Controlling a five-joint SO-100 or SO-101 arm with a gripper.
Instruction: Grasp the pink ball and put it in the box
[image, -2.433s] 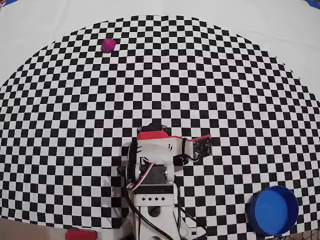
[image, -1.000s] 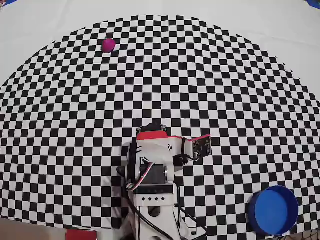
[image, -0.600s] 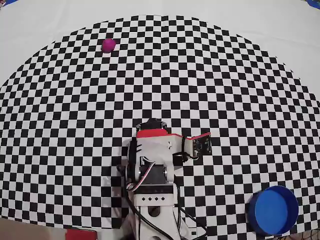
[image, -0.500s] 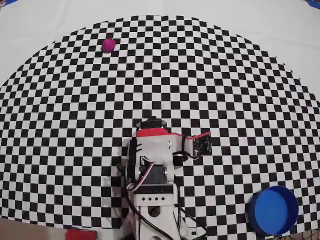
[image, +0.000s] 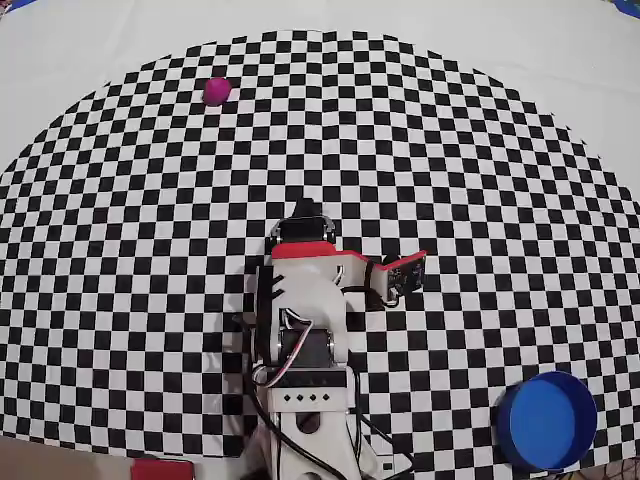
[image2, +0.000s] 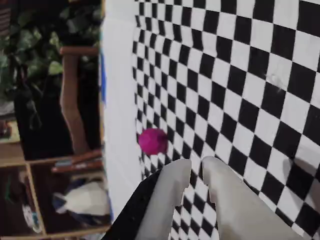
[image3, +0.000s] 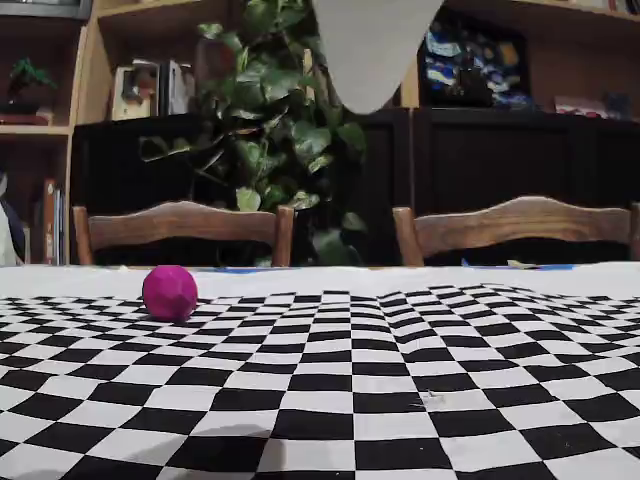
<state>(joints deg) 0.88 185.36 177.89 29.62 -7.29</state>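
pink ball (image: 216, 91) ungrabbed, far edge of checkered cloth (image: 480, 200) | gripper (image2: 196, 168) empty, fingers look nearly closed | blue box (image: 547, 420) probably empty | everything left

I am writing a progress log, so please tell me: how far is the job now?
Nothing is finished yet. The pink ball lies free on the checkered cloth, far from the arm, and the blue box holds nothing. In hand: the gripper points toward the ball in the wrist view, its fingers close together and holding nothing. Left: reach, grasp, carry and drop.
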